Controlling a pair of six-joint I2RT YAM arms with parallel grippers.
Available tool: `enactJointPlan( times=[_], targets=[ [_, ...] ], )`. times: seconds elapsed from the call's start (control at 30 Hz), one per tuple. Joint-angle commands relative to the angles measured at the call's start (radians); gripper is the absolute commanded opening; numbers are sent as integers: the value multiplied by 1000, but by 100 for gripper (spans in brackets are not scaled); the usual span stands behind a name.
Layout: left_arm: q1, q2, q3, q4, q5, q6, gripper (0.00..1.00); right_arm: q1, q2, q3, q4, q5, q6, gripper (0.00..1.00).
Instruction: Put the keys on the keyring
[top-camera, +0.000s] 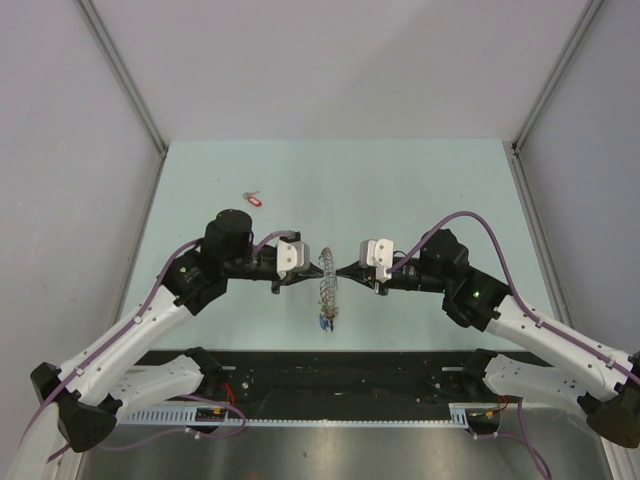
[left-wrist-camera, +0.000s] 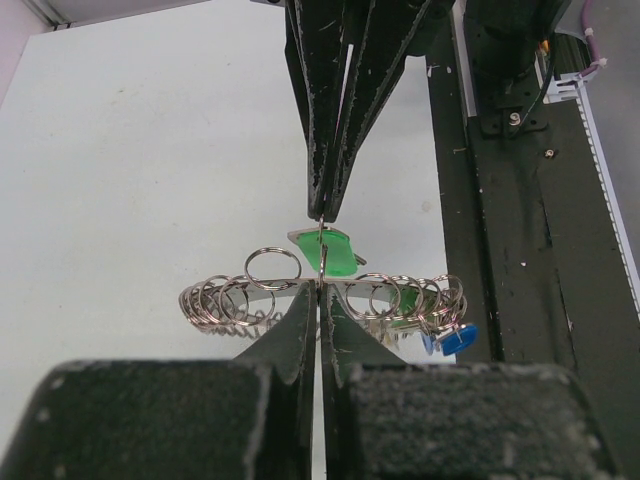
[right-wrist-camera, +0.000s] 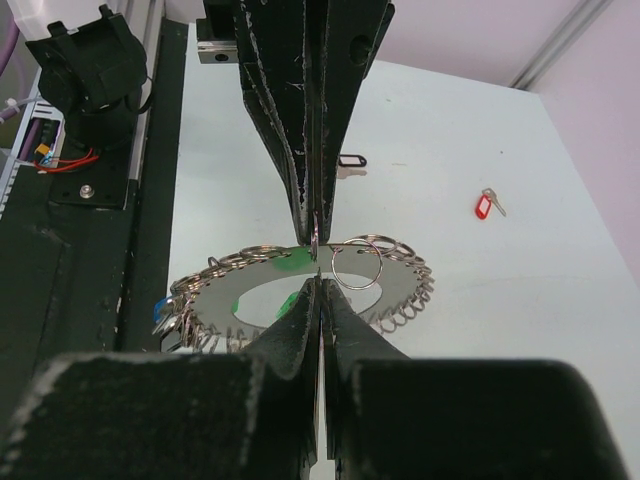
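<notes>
Silver keyring (right-wrist-camera: 228, 300), green-tagged key (left-wrist-camera: 338, 252)

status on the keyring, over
Left jaws shut on keyring. Right jaws shut on green key at its rim. Red key apart, far left. Nothing in the way.

The top external camera looks steeply down from high behind the arm bases, along the bottom edge, taking in the whole table (top-camera: 420, 180) from afar. Each wrist camera sits close behind its own fingers (left-wrist-camera: 290, 340), at frame bottom, facing the opposite arm: the left wrist view meets the right gripper (left-wrist-camera: 322, 210) at top centre, the right wrist view the left gripper (right-wrist-camera: 312, 235). All three share the keyring (top-camera: 328, 285) at mid-frame.
</notes>
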Motion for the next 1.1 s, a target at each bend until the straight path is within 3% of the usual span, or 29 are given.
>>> enactJointPlan(
  times=[0.0, 1.07],
  targets=[
    [-5, -11, 7, 52, 44, 7, 1, 8, -24, 15, 22, -16, -1, 0],
    [-5, -4, 8, 51, 50, 4, 0, 16, -41, 13, 36, 11, 15, 0]
  ],
)
